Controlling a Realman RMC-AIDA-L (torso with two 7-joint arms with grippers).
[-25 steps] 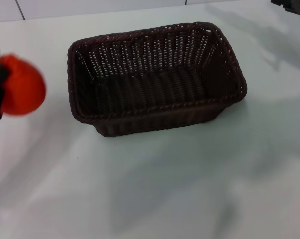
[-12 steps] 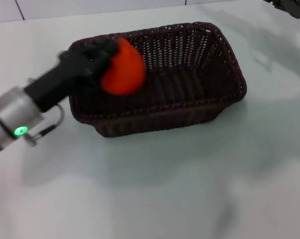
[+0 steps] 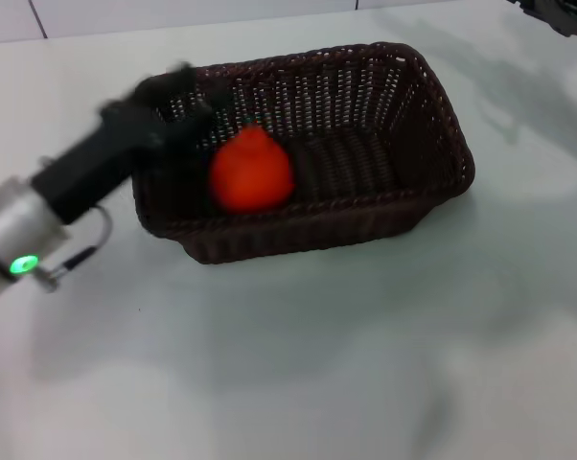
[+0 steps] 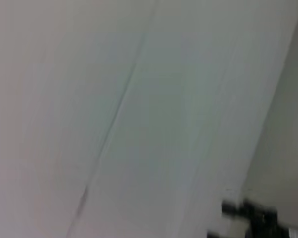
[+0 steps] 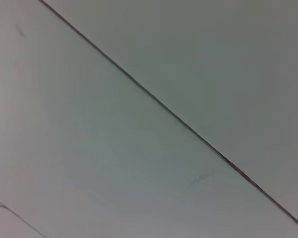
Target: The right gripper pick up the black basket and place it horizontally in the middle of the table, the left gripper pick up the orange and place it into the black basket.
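The orange (image 3: 251, 173) sits inside the basket (image 3: 365, 206), toward nine o'clock. The left gripper (image 3: 178, 96), blurred above the rim, is partly open and still opening. Retreating low could snag the wicker and drag it.

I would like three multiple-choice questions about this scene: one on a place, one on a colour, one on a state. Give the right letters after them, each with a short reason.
1. Where is the orange?
A. inside the basket
B. on the table beside the basket
C. clamped in the left tool

2. What colour is the basket?
A. white
B. very dark brown-black
C. green

3. How does the basket stand?
A. tipped on its side
B. upside down
C. upright, its opening up

Answers:
1 A, the orange lies on the basket's floor near its left end, apart from the left tool at the rim.
2 B, the weave is dark against the white table.
3 C, its inner floor shows.
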